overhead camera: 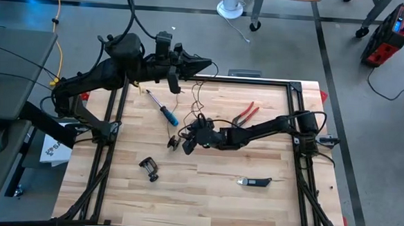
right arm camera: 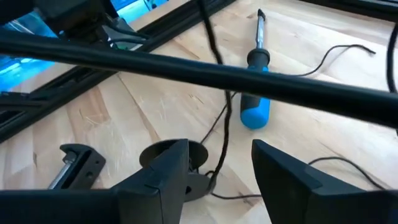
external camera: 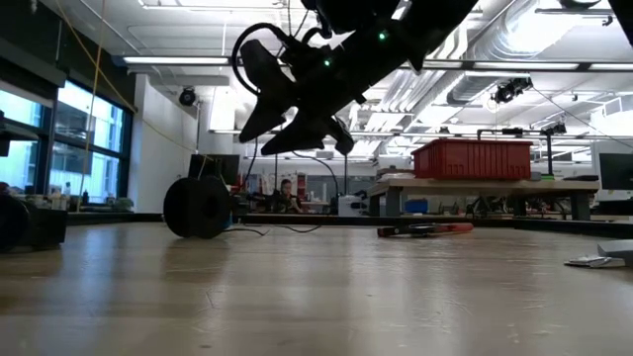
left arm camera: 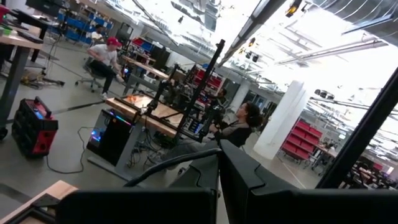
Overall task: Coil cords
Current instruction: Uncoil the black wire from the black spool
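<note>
The cord (right arm camera: 222,124) is a hair-thin dark wire. It rises from the table beside its small round black reel (overhead camera: 173,143) (external camera: 198,206) up to my left gripper (overhead camera: 206,63), which is held high over the table's far side, shut and pointing right. More slack cord (right arm camera: 336,53) lies in loops on the wood. My right gripper (overhead camera: 186,141) (right arm camera: 217,149) hovers low just right of the reel, open, with one finger on each side of the rising cord. One finger hides part of the reel (right arm camera: 198,154), and I cannot tell whether it touches it. My left gripper has the cord pinched between its shut fingers at their free ends (overhead camera: 203,66), with the fingers about level and pointing toward the table's right. The cord hangs below them down to the table by the reel. The exact spot of contact is too thin to make out.
A blue-handled screwdriver (overhead camera: 166,111) lies just beyond the reel, with red pliers (overhead camera: 245,114) to the right. A black clamp (overhead camera: 149,168) and a utility knife (overhead camera: 254,181) lie nearer the front edge. Black frame rails (overhead camera: 296,97) border the table.
</note>
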